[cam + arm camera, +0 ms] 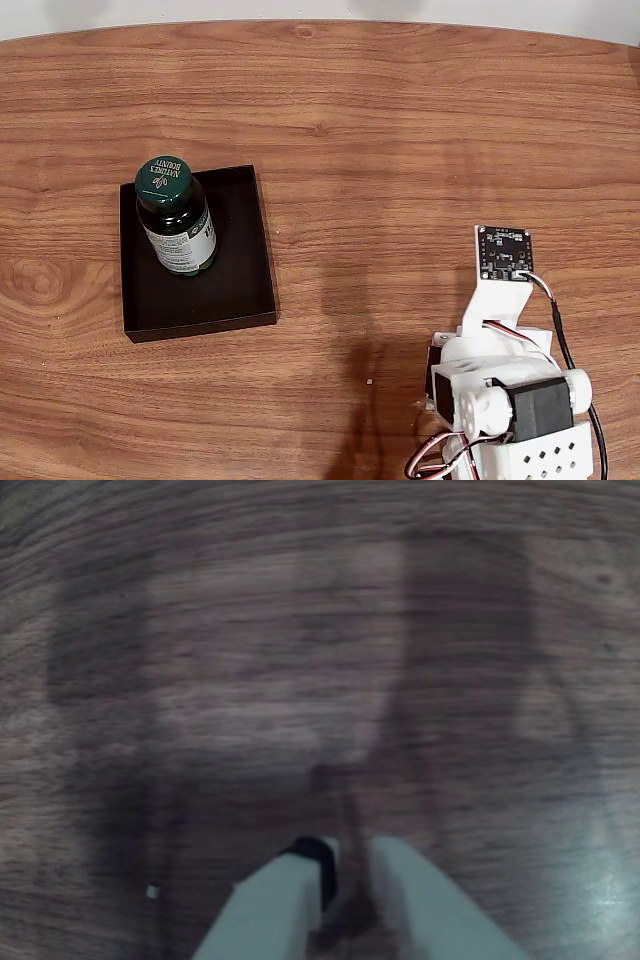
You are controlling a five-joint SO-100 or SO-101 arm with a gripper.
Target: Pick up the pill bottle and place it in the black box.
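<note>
Standing upright in the fixed view, the pill bottle (177,217) is sitting inside the black box (240,290), toward the tray's 11 o'clock corner, green cap up and printed label facing the camera. The black box is lying flat on the wooden table (400,130), at about 9 o'clock from the picture's centre. Bare wood is stretching between it and the arm (505,390), which is folded at about 5 o'clock, well apart from the tray, with a small circuit board showing at its upper end.

In the wrist view the gripper (345,865) is entering from 6 o'clock, pointing at blurred wood grain and soft shadows. Its two pale fingers (270,910) are lying close together, nearly touching at the tips, holding nothing. A tiny pale speck (151,891) is lying on the table at about 8 o'clock.
</note>
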